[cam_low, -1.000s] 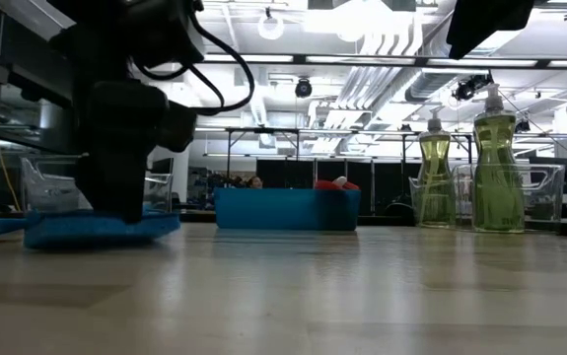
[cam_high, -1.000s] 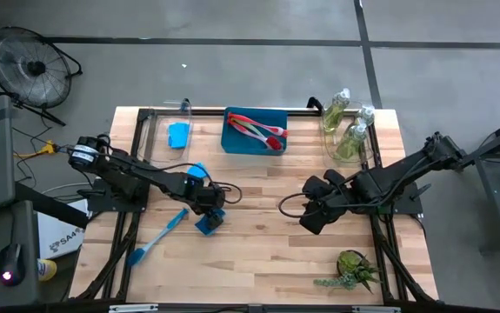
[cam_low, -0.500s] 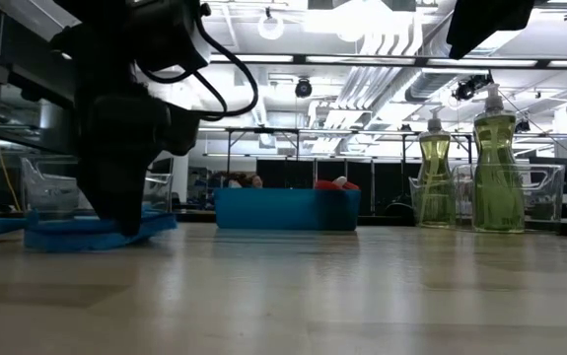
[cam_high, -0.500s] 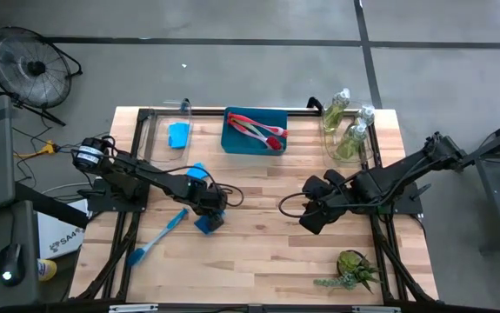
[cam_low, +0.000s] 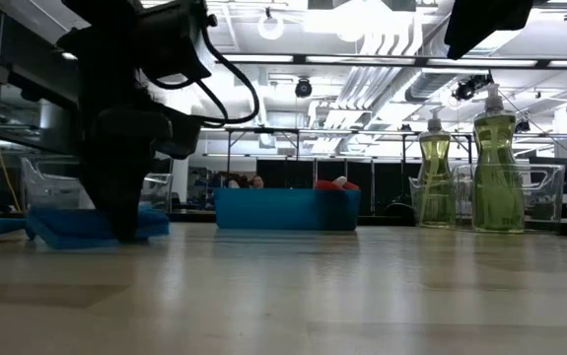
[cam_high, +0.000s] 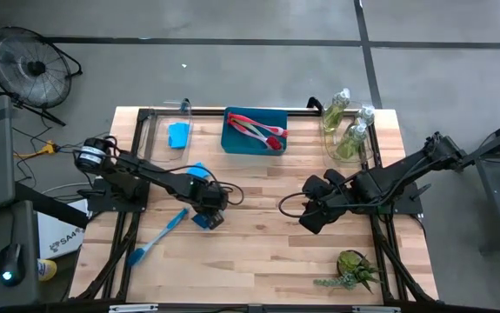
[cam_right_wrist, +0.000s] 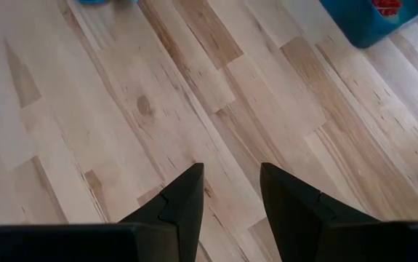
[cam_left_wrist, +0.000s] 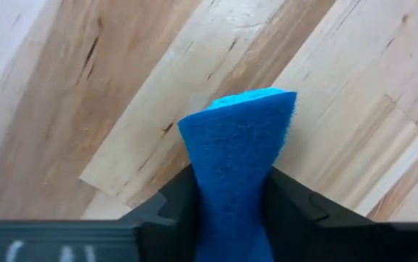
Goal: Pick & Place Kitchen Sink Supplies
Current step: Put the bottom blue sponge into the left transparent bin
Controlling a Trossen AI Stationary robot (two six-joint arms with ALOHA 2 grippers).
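Pale wooden planks make up the worktop (cam_high: 258, 252), with a blue tray (cam_high: 255, 130) at the far edge holding a pink-red brush (cam_high: 258, 128), and the clear bottles (cam_high: 347, 130) of yellow-green liquid at the far right corner. The right gripper (cam_high: 308, 217) hangs near the middle, its fingers a narrow gap apart with nothing between them. A blue brush (cam_high: 158, 236) lies on the wood toward the left front. Just beside it the left gripper (cam_high: 208, 216) is down at the surface, its fingers (cam_left_wrist: 166, 209) pinching a small blue sponge (cam_left_wrist: 239, 160), which bulges out past them in the wrist view. A second sponge (cam_high: 178, 135) sits at the far left.

From where I stand, the squeeze looks centred on the sponge. The sponge is soft, so I'd want a firm pinch before lifting straight up, clear of the brush handle, then carrying it level so it doesn't slip out.
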